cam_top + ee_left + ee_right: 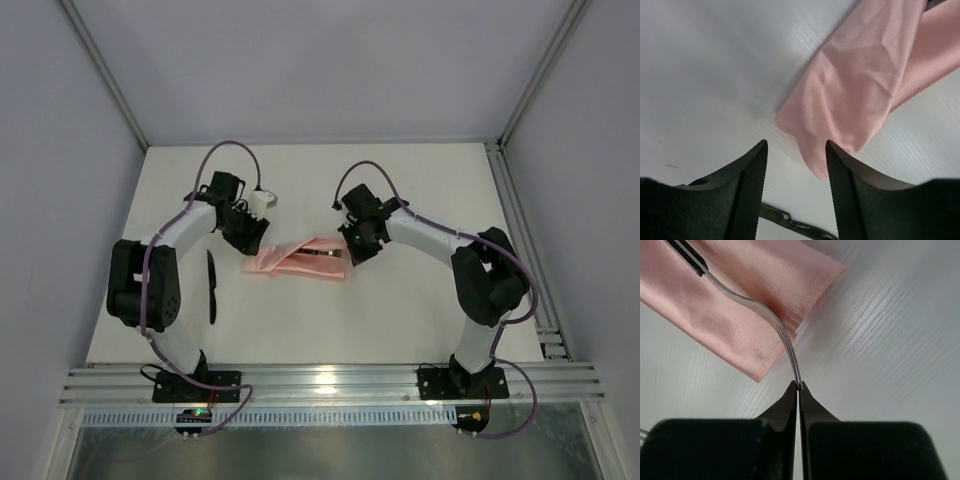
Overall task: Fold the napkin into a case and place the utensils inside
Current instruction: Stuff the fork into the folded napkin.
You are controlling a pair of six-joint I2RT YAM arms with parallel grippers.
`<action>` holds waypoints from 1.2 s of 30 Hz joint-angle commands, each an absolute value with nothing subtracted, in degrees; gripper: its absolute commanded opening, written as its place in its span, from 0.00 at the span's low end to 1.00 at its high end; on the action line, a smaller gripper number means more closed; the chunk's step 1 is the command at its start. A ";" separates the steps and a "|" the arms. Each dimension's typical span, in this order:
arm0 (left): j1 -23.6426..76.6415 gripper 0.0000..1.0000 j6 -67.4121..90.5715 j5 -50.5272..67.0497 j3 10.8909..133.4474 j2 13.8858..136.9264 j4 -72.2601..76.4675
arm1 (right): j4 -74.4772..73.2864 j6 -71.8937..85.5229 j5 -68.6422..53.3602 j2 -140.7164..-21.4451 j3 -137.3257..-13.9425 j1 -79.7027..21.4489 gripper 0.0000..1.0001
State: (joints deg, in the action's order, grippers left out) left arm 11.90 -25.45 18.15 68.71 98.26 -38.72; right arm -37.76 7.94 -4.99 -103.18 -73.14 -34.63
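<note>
Now, your right fingers (799,390) pinching the fork (755,304) by its tines, fork across the pink case (290,260), middle of the surface (420,190) — left fingers (761,152) parted, empty, at its left end, second utensil (211,285) toward the left edge.

soft salmon-pink fabric case (298,260): plain | slim metal fork (751,300): silver tines, black handle | flat table top (890,340): white, finely streaked

Far table (320,180): open behind both arms.
Near strip: open between the case (295,258) and the 2 arm bases (195,385).
Case left end: left gripper (796,144) over it, jaws apart, pink corner just ahead of the fingertips.
Case right end: right gripper (798,386) there, pinching the fork (752,301) by its tines.
Left flank: black utensil (211,285) lies beside the left arm (150,280).
</note>
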 commanded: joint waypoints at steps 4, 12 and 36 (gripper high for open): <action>9.58 0.35 -22.94 19.50 70.84 103.61 -36.56 | -39.64 6.77 -6.59 -105.20 -78.22 -34.63 0.04; 9.58 0.09 -25.05 24.61 68.73 104.24 -34.63 | -39.99 7.73 -9.14 -109.51 -82.26 -35.42 0.04; 9.75 0.17 -27.16 18.90 65.30 100.55 -30.85 | -36.21 13.18 -9.06 -113.82 -86.49 -35.42 0.32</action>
